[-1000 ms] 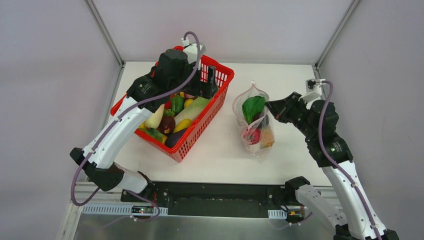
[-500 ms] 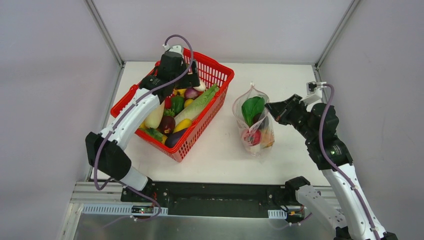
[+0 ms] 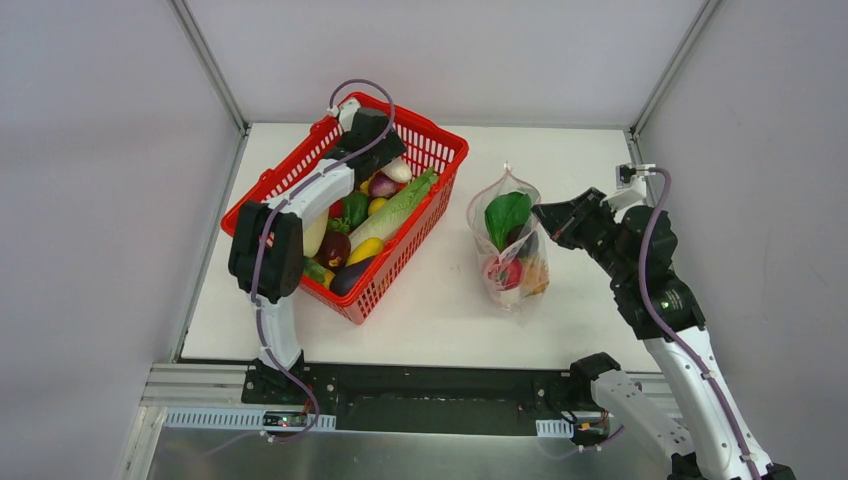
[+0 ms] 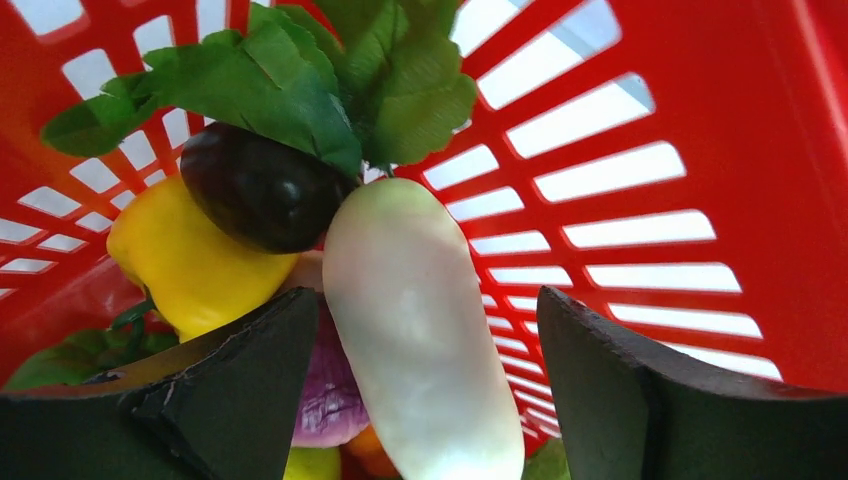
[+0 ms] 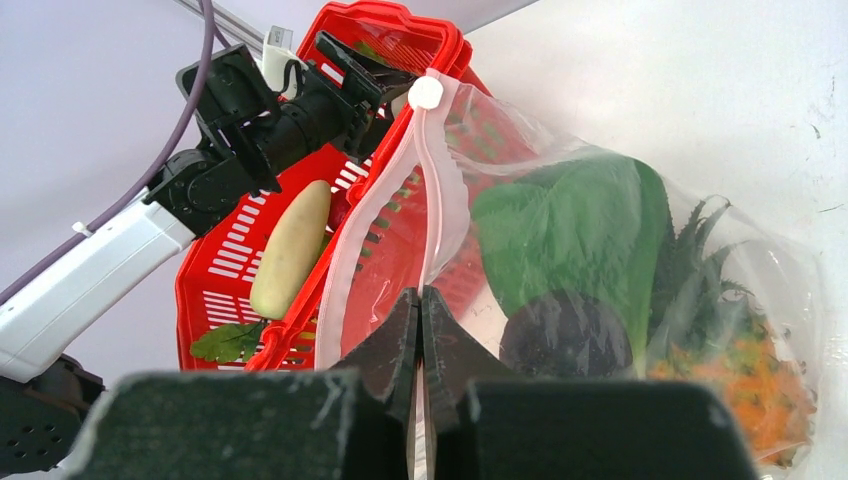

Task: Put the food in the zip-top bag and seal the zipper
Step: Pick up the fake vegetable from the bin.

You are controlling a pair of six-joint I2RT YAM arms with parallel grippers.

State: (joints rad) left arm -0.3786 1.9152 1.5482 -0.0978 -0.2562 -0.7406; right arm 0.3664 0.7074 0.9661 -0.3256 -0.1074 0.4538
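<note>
The clear zip-top bag (image 3: 508,245) stands right of the basket and holds a green leafy vegetable (image 3: 505,213), a red fruit (image 3: 502,271), an orange pineapple (image 3: 536,273) and a dark eggplant (image 5: 565,335). My right gripper (image 3: 545,213) is shut on the bag's pink zipper strip (image 5: 438,190) at its right edge; its fingers (image 5: 400,330) pinch the strip. My left gripper (image 3: 385,163) is open, low inside the basket's far end. In the left wrist view a white radish (image 4: 415,320) lies between its spread fingers (image 4: 240,385), apart from both.
The red mesh basket (image 3: 440,150) sits at the back left with several toy vegetables, among them a yellow pepper (image 4: 185,265), a dark eggplant (image 4: 260,190), green leaves (image 4: 300,80) and a purple onion (image 3: 382,186). Grey walls enclose the white table (image 3: 440,310).
My left arm has folded and its gripper has dropped from above the basket into its far end, around the white radish. The right gripper and the bag have stayed put.
</note>
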